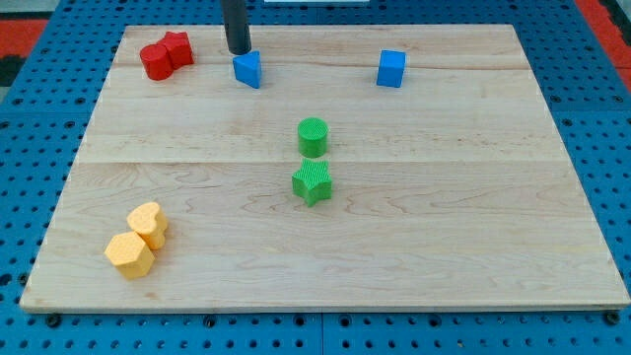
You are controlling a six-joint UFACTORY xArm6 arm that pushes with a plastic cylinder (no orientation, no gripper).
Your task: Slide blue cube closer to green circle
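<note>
One blue cube (391, 68) (right of my tip (239, 51))

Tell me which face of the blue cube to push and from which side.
Push the blue cube on its upper-right face, coming from the view's top right: the green circle lies down-left of it. My tip now sits far left, by the blue triangular block.

Board (414, 247): pale wood, visible grain, smooth, slight sheen. Blue cube (391, 68), blue triangle (248, 69), red blocks (165, 55), yellow blocks (138, 240): matt, smooth faces, plastic-looking. Green circle (313, 136) and green star (312, 181): matt, fine ribbed tops. Rod (237, 25) at 12 o'clock: dark, matt. Surround (39, 138): blue perforated panel, plastic or metal unclear.
</note>
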